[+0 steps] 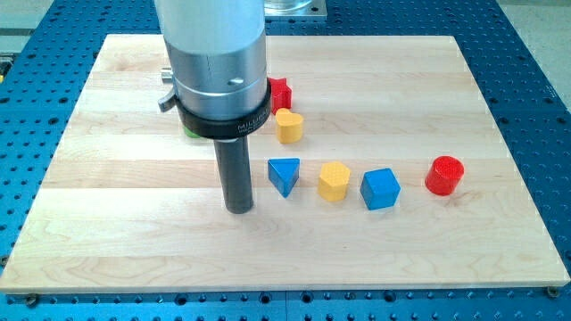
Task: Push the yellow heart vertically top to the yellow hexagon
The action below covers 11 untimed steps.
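The yellow heart [289, 126] sits near the board's middle, up and to the left of the yellow hexagon [334, 181]. My tip [238, 209] rests on the board to the left of the blue triangle [284, 175], below and left of the heart, touching no block. The hexagon lies between the blue triangle and the blue cube [381, 188].
A red block [280, 92] sits just above the heart, partly hidden by the arm. A red cylinder [444, 175] stands at the right. A green block [190, 134] peeks out behind the arm. The wooden board [107, 223] lies on a blue perforated table.
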Available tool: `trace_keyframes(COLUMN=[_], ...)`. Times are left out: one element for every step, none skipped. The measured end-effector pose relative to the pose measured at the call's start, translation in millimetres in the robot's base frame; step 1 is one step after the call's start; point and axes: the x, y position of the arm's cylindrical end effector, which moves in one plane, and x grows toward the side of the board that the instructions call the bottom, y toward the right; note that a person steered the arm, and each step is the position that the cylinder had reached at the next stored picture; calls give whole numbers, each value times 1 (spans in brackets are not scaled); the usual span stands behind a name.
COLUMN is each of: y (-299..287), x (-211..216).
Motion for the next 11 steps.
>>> trace_keyframes(y=[36,45,39,1,88,140,146,228,207,164,147], x=[-22,-49,-82,-118,-137,-153,-176,-141,-117,-121,-124])
